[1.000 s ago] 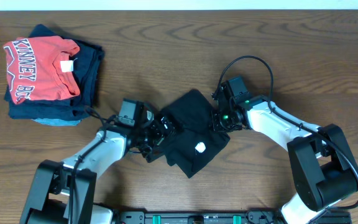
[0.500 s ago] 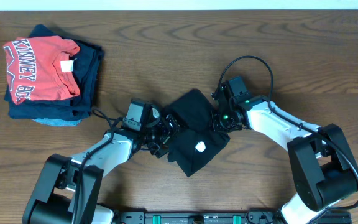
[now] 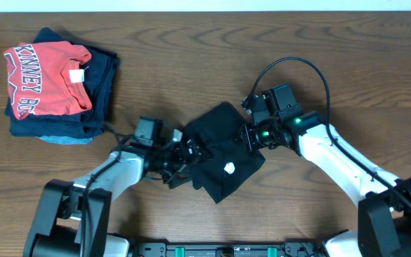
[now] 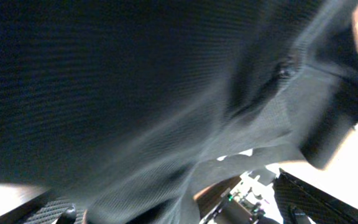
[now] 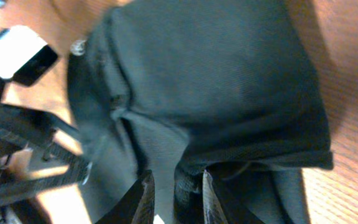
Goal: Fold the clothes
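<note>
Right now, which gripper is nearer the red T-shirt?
Left. Left gripper is at the black garment's edge facing the red T-shirt; right gripper is across the garment, farther.

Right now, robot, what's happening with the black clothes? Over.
Left gripper open, at left edge of black garment. Right gripper pinching a fold on its right side. Garment bunched mid-table. Folded pile far off, nothing blocking.

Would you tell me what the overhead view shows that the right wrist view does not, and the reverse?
Only overhead: the folded pile with the red T-shirt on top, and the garment's whole outline. Only right wrist: the right gripper close up, black fabric between its fingers. Both: the black garment on the wooden table.
</note>
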